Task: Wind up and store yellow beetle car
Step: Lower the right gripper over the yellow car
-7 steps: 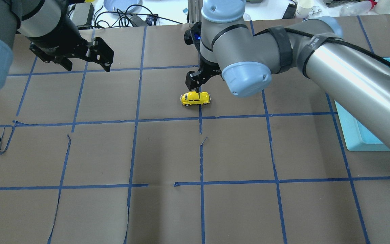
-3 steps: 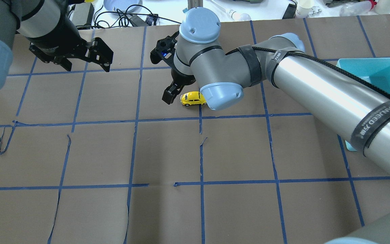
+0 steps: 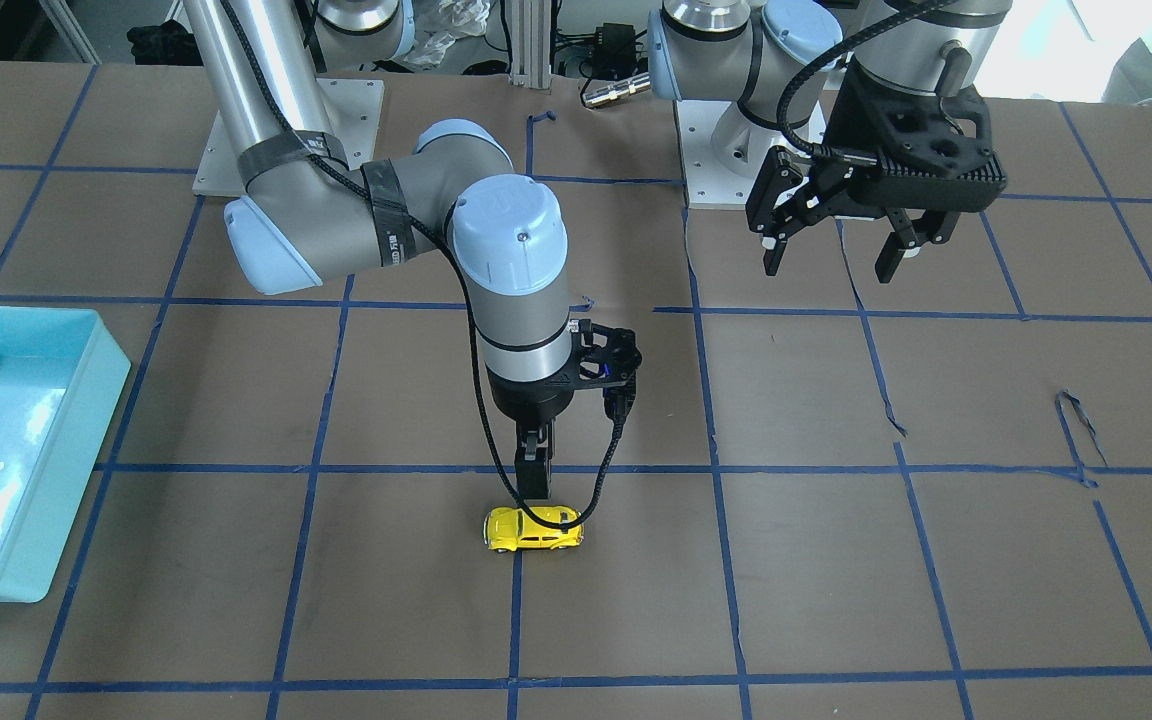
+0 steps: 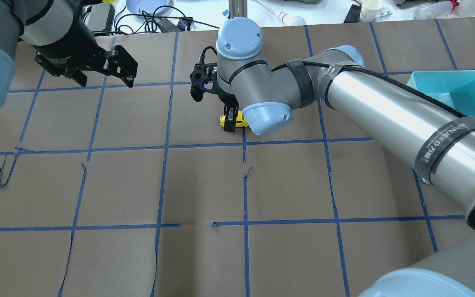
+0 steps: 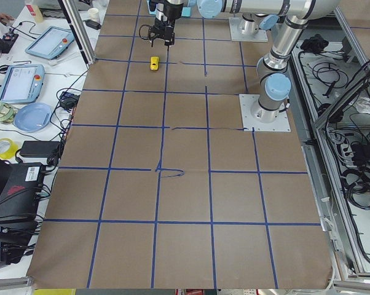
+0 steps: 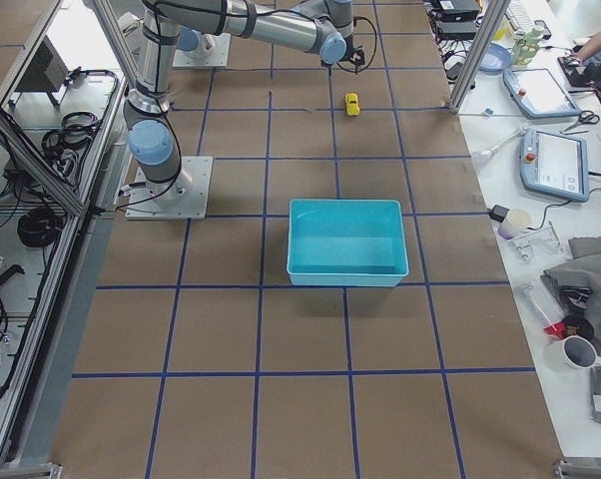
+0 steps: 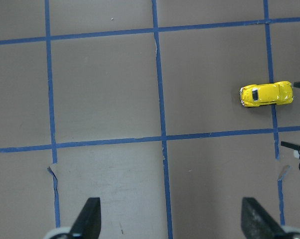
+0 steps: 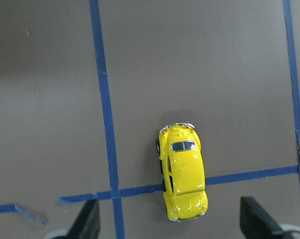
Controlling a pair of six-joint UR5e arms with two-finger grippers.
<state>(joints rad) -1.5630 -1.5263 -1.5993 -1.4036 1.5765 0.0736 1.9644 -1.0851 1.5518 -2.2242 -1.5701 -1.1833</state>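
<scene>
Yellow beetle car [image 8: 182, 172] sits still; your R gripper [image 8: 171, 211] just swung over it, spread wide. Grab comes next.

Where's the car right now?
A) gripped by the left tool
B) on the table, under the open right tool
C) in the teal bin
B: the car sits on its wheels on the table, below the right tool, whose fingers are spread and not gripping it.
</scene>
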